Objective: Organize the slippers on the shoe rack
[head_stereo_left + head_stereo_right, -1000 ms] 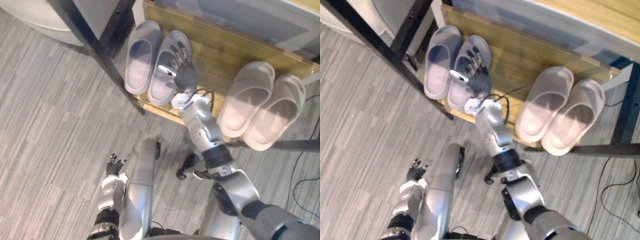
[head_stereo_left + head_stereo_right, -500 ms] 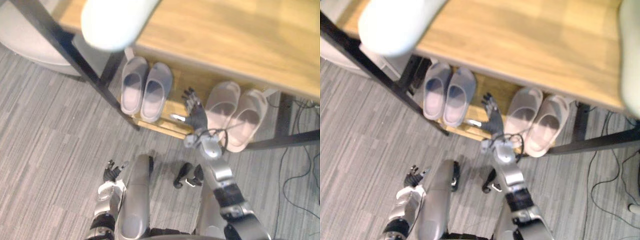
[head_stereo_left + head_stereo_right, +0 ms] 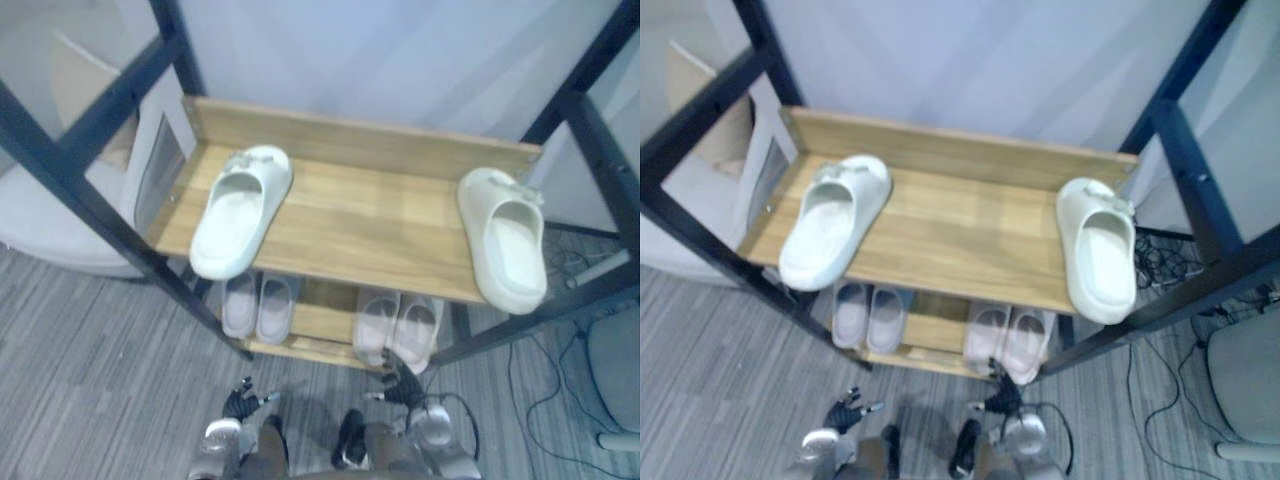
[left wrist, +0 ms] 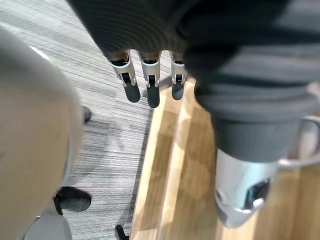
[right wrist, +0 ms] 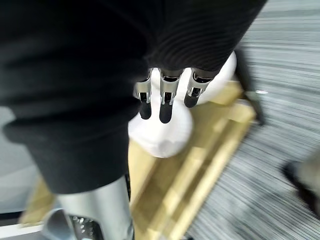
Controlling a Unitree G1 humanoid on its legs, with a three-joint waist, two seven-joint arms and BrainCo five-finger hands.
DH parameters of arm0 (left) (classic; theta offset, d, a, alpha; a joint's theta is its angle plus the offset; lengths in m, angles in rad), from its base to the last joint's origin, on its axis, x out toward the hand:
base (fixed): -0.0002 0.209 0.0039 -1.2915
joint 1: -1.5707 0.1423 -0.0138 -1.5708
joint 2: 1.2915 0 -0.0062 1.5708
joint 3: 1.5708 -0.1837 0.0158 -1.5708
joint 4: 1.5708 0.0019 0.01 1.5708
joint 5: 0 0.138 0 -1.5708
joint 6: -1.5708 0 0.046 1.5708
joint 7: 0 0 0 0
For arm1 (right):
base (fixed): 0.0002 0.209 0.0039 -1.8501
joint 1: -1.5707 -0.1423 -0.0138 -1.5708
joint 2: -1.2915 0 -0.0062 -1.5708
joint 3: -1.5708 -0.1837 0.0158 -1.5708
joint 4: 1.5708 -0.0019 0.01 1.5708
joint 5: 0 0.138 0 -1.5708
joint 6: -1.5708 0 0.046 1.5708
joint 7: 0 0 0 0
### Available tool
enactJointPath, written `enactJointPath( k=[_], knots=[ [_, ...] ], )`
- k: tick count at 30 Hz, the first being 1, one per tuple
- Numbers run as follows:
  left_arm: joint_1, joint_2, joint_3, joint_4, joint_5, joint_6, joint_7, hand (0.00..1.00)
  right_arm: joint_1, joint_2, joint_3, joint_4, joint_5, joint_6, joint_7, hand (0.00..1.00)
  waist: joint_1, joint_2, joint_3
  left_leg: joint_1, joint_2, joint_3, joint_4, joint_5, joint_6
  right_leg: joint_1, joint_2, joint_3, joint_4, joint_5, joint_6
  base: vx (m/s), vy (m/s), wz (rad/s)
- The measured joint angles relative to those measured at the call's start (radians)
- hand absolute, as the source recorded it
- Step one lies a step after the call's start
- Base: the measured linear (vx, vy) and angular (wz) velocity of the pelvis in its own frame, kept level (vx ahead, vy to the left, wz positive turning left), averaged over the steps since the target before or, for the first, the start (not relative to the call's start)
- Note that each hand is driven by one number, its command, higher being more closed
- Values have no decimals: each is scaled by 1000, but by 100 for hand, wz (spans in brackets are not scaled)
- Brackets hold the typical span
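Note:
Two white slippers lie far apart on the rack's top shelf (image 3: 370, 215): one at the left end (image 3: 240, 210), one at the right end (image 3: 503, 240), both heels toward me. On the bottom shelf a grey pair (image 3: 255, 305) sits at the left and a pale pink pair (image 3: 400, 328) at the right. My right hand (image 3: 400, 385) hangs low just in front of the pink pair, open and holding nothing; its fingers (image 5: 165, 97) are straight, with a pale slipper toe (image 5: 160, 135) past them. My left hand (image 3: 243, 403) is open over the floor, fingers (image 4: 150, 87) straight beside the shelf's wooden edge (image 4: 170, 165).
Black metal posts (image 3: 100, 215) frame the rack on both sides. Grey carpet (image 3: 90, 380) runs in front. A pale round object (image 3: 50, 215) stands left of the rack, and a grey seat (image 3: 615, 375) is at the right with cables near it.
The camera has tilted up, so the top shelf and its white slippers now show. My right hand has left the grey slipper, moved right and drawn back before the pink pair.

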Motion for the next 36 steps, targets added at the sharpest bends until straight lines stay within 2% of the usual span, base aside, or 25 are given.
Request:
enactJointPath(
  k=[3, 7, 12, 16, 19, 22, 25, 27, 31, 36],
  knots=[
    [10, -7, -30, 1, 8, -1, -1, 0, -13, 7, -78, 126, 10, 1, 4, 0, -3, 21, -18, 61, -6, 4, -65, 22, 5, 69, 18, 1, -84, 41, 11, 86, 54, -4],
    [20, -4, -64, -2, 40, -4, 0, 0, -37, 8, -129, 202, 15, -3, -2, 0, -4, 23, -27, 97, -10, 0, -89, 29, 9, 125, 30, 1, -148, 69, 17, -7, 17, 2],
    [26, 7, -198, -48, 83, -13, -8, 0, -51, 8, -148, 246, 47, -4, -11, 0, -3, 33, -34, 126, -23, -5, -130, 50, 19, 163, 33, -1, -215, 104, 23, -28, 13, 1],
    [39, 26, -352, -206, 83, -16, -44, 0, -57, 9, -169, 264, 75, -3, -13, 0, -3, 37, -37, 126, -32, -11, -150, 64, 26, 164, 32, -1, -233, 117, 33, -16, 7, 1],
    [59, 54, -480, -396, 67, -24, -110, 0, -57, 9, -176, 268, 86, -4, -14, 0, -7, 43, -41, 127, -37, -22, -163, 72, 28, 163, 31, -2, -243, 119, 36, -17, 12, 7],
    [61, 71, -583, -505, 62, -25, -164, 0, -58, 8, -176, 278, 87, -13, -17, 0, -9, 46, -45, 130, -38, -26, -178, 74, 25, 164, 32, -2, -253, 120, 37, -14, 5, 4],
    [61, 88, -697, -649, 27, -27, -220, 0, -58, 6, -175, 283, 87, -17, -18, 0, -12, 51, -54, 132, -38, -28, -184, 78, 27, 166, 36, -2, -253, 120, 37, 68, 2, 0],
    [62, 95, -753, -746, -17, -46, -240, 0, -58, 4, -172, 285, 87, -25, -20, 0, -17, 56, -58, 146, -38, -29, -194, 78, 27, 177, 38, -4, -257, 120, 36, 74, 7, 2],
    [57, 96, -770, -910, -133, -73, -237, 0, -57, -4, -162, 287, 84, -26, -26, 0, -25, 63, -71, 145, -39, -30, -197, 77, 27, 180, 43, -5, -267, 122, 33, 68, 12, 1],
    [20, 114, -759, -1046, -213, -84, -215, 0, -57, -11, -131, 288, 83, -25, -32, 0, -25, 69, -82, 150, -40, -39, -207, 77, 27, 185, 44, -15, -271, 122, 33, 41, 15, 6]
  ],
)
